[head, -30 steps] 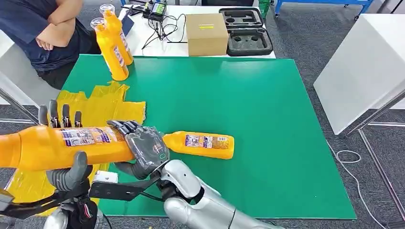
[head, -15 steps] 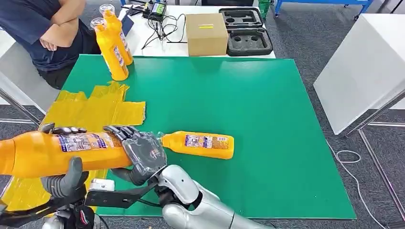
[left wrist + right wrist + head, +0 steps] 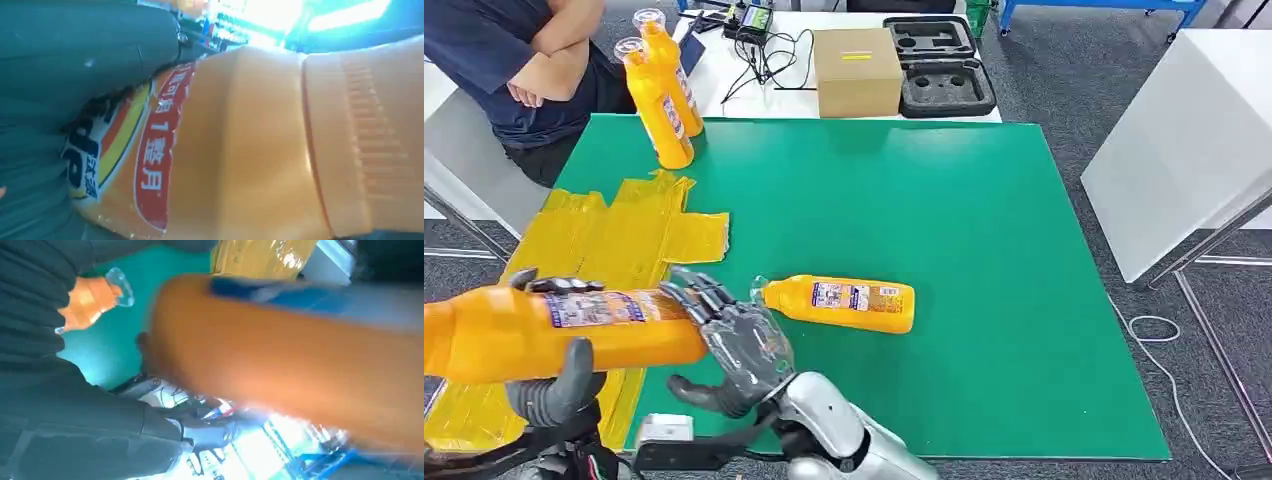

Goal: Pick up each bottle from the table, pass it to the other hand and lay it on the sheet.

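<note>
While the held bottle lies level above the sheet's near end, its left end is cut off by the head view's edge. The left hand grips it from below: the thumb comes up its near side and dark fingertips curl over the top. The right hand sits at the bottle's right end with fingers spread apart; whether they touch the bottle cannot be told, as the hand's back hides that end. In the left wrist view the bottle shows its red-and-blue label blurred and half hidden by the hand. In the right wrist view the bottle is a blurred orange band.

A second bottle lies on its side on the green mat, just beside the right hand, clear cap toward it. Two more bottles stand at the mat's far left corner, overlapping. Behind them sits a person with folded arms, cut off by the frame. A cardboard box and a black foam tray rest on the white table beyond.
</note>
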Controlling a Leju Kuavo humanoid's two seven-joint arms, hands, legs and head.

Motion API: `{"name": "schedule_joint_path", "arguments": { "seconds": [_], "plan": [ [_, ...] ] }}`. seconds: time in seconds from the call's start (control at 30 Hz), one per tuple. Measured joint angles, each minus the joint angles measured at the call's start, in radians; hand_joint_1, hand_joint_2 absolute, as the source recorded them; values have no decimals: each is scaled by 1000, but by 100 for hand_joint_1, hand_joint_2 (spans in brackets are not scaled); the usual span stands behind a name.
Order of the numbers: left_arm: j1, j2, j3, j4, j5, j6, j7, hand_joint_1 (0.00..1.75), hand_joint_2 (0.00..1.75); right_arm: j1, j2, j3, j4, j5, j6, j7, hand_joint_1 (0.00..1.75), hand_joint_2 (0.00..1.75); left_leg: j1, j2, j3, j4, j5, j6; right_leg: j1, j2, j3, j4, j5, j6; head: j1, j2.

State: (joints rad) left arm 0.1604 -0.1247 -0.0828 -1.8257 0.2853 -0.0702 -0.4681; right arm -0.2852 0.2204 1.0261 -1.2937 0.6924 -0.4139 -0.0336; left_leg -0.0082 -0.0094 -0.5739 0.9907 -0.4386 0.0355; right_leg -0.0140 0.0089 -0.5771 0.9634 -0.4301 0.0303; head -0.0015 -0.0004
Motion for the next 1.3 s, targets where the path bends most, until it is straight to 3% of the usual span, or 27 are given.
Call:
{"name": "schedule_joint_path", "arguments": {
  "seconds": [0.37, 0.5, 0.77, 1.13, 1.23, 1.3],
  "plan": [
    [45, -9, 63, -32, -139, 30, -29, 175, 175, 159, -122, -128, -260, 55, -34, -40, 0, 0, 0, 0, 0, 0, -1, 0, 0, 0, 0, 0, 0, 0, 0, 0],
    [13, -8, 107, -18, -501, 258, -30, 175, 175, 223, -157, -188, -349, 83, -38, -39, 0, 0, 0, 0, 0, 0, -1, 0, 0, 0, -1, 0, 0, 0, 0, 0],
    [-216, 21, 141, 245, -1210, 746, 101, 175, 175, 268, -177, -257, -457, 100, -35, -29, 0, 0, 0, -1, 1, 0, 1, -1, 0, -2, 1, 0, 1, 0, -1, 0],
    [-456, -18, 177, 605, -1743, 765, 152, 175, 175, 274, -180, -267, -518, 96, -39, -8, 0, 0, 0, -1, 1, 0, 1, -1, 0, -1, 0, 0, 1, 1, 0, 0],
    [-491, -19, 161, 678, -1836, 765, 250, 175, 175, 278, -182, -267, -530, 92, -39, -8, 0, 0, 0, -1, 0, 0, 1, -1, 0, -2, 0, 0, 1, 1, 0, 0],
    [-514, -1, 104, 730, -1847, 765, 396, 175, 175, 280, -185, -267, -538, 90, -38, -12, 0, 0, 0, -1, 0, 0, 1, -1, 0, -2, 0, 0, 1, 1, 0, 0]
  ]
}}
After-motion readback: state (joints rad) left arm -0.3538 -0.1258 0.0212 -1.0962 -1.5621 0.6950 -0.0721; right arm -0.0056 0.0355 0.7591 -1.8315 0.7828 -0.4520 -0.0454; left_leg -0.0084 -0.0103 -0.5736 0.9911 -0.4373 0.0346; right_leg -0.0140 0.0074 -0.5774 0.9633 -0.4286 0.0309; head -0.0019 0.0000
